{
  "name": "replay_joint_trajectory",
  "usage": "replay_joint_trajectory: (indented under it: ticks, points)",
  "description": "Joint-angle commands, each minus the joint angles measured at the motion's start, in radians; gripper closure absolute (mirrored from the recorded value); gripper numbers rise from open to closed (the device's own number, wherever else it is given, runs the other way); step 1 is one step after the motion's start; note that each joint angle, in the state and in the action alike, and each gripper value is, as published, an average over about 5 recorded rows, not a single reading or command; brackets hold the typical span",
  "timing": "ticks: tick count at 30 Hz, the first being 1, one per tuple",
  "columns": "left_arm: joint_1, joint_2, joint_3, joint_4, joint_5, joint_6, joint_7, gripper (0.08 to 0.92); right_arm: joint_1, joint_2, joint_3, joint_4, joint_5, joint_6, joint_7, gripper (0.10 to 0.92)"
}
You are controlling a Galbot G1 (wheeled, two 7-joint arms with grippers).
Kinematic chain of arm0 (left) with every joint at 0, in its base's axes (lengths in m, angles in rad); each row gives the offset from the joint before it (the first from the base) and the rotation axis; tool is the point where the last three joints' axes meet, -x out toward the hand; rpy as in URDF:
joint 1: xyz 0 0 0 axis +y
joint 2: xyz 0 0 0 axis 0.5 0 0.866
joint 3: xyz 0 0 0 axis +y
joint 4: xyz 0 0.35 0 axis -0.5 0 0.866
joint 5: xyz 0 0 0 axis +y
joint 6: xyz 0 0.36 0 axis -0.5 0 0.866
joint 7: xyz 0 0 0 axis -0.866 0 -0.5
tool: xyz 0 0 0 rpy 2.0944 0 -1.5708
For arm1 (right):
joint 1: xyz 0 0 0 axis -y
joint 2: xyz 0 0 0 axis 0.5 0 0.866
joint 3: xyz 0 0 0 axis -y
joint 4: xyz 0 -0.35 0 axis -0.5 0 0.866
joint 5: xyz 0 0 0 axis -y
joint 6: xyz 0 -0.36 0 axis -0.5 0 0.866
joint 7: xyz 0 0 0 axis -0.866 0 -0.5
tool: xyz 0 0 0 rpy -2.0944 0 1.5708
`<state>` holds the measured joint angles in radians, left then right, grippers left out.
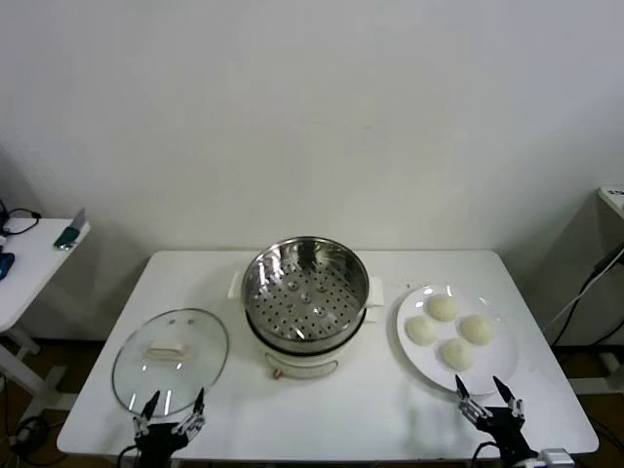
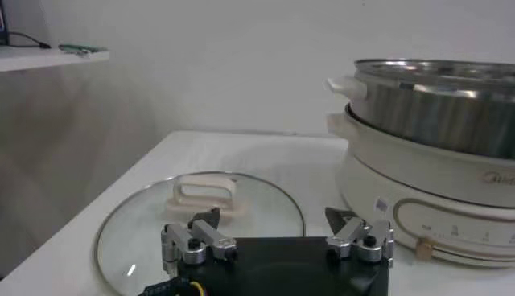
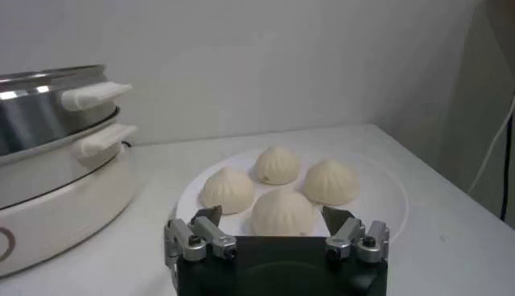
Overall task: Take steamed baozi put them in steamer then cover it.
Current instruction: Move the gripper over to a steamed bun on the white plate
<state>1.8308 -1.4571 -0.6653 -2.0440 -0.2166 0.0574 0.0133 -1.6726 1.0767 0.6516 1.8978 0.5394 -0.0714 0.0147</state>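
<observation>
Several cream-white steamed baozi sit together on a white plate at the table's right. The steamer, a shiny steel pot with a perforated tray and a white base, stands uncovered at mid-table with nothing in it. The cover, a clear glass lid with a white handle, lies flat to its left. My left gripper is open, low at the lid's near edge. My right gripper is open just short of the plate, with the closest baozi ahead between its fingers, untouched.
A white side table with small items stands off to the left of the work table. Another white side table and hanging cables are off to the right. The table's front edge runs just below both grippers.
</observation>
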Motion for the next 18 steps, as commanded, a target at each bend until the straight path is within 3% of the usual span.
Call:
replay_joint_trajectory:
  ticks: [1, 6, 10, 14, 18]
  points:
    - [0.001, 0.004, 0.005, -0.006, 0.008, -0.003, 0.003, 0.177, 0.247, -0.116, 0.030, -0.017, -0.038, -0.197, -0.028, 0.203]
    - [0.001, 0.002, 0.013, -0.013, 0.017, -0.008, 0.007, 0.177, 0.527, -0.353, -0.086, -0.152, -0.114, -0.245, -0.207, 0.203]
    - [0.001, 0.001, 0.019, -0.016, 0.028, -0.010, 0.009, 0.177, 0.805, -0.596, -0.347, -0.283, -0.173, -0.238, -0.429, 0.203]
    - [0.002, -0.001, 0.026, -0.022, 0.041, -0.010, 0.013, 0.177, 1.147, -0.754, -0.732, -0.435, -0.313, -0.134, -0.757, 0.203]
    - [0.003, -0.007, 0.031, -0.024, 0.050, -0.010, 0.017, 0.177, 1.565, -0.760, -1.186, -0.599, -0.499, 0.033, -1.028, 0.203]
